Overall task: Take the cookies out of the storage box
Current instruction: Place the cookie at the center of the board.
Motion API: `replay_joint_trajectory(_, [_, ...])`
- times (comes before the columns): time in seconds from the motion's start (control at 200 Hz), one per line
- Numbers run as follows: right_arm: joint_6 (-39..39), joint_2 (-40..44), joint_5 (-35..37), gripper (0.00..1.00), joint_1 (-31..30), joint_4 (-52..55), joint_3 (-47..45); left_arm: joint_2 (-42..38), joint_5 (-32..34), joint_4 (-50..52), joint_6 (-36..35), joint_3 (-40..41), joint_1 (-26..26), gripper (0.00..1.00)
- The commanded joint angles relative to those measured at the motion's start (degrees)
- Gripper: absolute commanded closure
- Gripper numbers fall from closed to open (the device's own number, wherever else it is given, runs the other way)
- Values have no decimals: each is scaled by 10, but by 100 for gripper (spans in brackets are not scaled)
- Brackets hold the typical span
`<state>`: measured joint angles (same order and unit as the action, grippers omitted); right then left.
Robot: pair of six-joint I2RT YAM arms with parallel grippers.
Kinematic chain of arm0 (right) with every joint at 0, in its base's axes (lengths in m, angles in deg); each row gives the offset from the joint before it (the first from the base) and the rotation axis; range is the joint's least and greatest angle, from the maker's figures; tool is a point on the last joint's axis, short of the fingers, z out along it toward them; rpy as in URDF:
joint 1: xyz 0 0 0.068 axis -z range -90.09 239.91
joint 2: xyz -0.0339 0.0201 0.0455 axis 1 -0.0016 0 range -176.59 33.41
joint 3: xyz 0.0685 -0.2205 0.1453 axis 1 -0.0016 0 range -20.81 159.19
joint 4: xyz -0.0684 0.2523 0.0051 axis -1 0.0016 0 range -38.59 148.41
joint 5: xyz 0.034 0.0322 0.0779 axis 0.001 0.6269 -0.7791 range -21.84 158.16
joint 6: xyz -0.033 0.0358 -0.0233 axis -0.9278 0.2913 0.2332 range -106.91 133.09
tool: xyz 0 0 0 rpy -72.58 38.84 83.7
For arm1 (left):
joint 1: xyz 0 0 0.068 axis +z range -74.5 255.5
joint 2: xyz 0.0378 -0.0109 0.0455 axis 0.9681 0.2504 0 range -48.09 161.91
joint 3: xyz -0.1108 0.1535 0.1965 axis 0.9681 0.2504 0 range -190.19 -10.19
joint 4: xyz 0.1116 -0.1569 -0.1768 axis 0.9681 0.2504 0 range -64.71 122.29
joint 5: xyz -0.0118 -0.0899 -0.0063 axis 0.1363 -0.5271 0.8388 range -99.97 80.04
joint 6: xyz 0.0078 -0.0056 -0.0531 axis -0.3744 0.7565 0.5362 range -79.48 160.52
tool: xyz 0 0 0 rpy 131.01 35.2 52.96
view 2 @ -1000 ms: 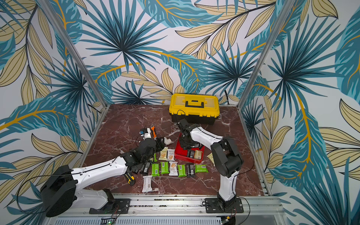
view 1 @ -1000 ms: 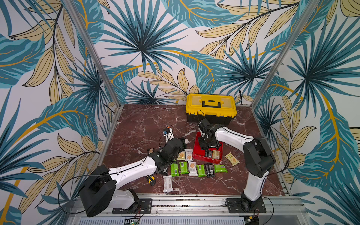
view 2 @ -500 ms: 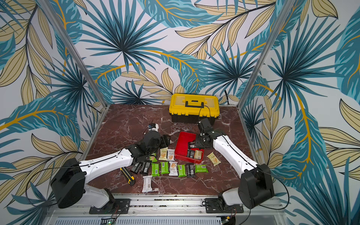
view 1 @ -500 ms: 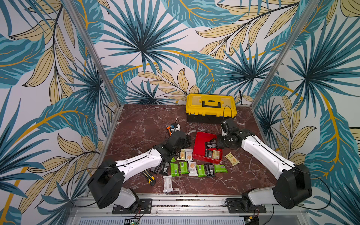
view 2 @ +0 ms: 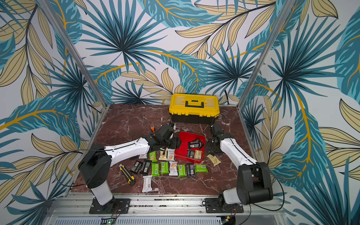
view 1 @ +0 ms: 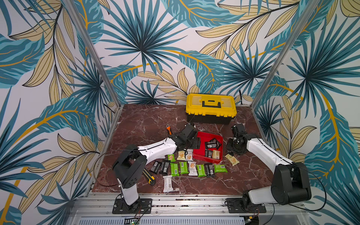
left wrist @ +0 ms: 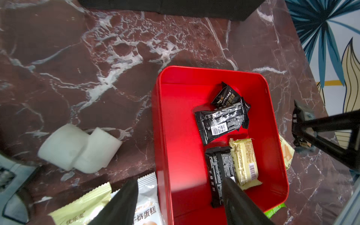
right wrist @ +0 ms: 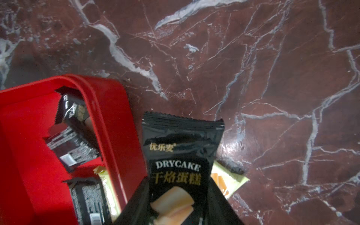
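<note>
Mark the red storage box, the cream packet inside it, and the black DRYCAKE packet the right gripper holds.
red storage box [left wrist: 181, 140]: left wrist view, bare red floor.
cream packet [left wrist: 244, 159]: left wrist view, middle of its back.
black DRYCAKE packet [right wrist: 178, 165]: right wrist view, front, at the lettering.

The marble worktop [view 1: 140, 124] bears a yellow toolbox [view 1: 211, 115] at its back edge, the storage box [view 1: 202, 139] centrally, cookies [view 1: 184, 167] and a knife [view 1: 149, 177] nearer the front edge.
</note>
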<state>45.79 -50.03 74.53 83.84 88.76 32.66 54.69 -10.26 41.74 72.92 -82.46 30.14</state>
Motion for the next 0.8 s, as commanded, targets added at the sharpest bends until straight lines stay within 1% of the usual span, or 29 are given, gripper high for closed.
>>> replay_joint_trajectory(0.0, [11, -28, -2, 60, 8, -48, -14, 7, -30, 32, -63, -40, 3, 28])
replay_joint_trajectory(0.305, [2, -104, -19, 59, 20, -92, -3, 27, -29, 48, -105, -71, 3, 28])
replay_joint_trajectory(0.416, [1, -117, -27, 54, 22, -98, 1, 37, -15, 62, -113, -82, 3, 29])
replay_joint_trajectory(0.471, [-2, -118, -28, 50, 23, -98, 3, 40, -8, 66, -112, -85, 3, 28])
replay_joint_trajectory(0.561, [-5, -105, -29, 44, 25, -94, 6, 51, -4, 78, -103, -98, 3, 28])
replay_joint_trajectory(0.691, [-13, -63, -28, 38, 26, -68, 11, 71, 11, 113, -74, -120, 6, 28])
replay_joint_trajectory(0.791, [-18, -26, -28, 36, 26, -40, 14, 76, 21, 121, -50, -118, 11, 29])
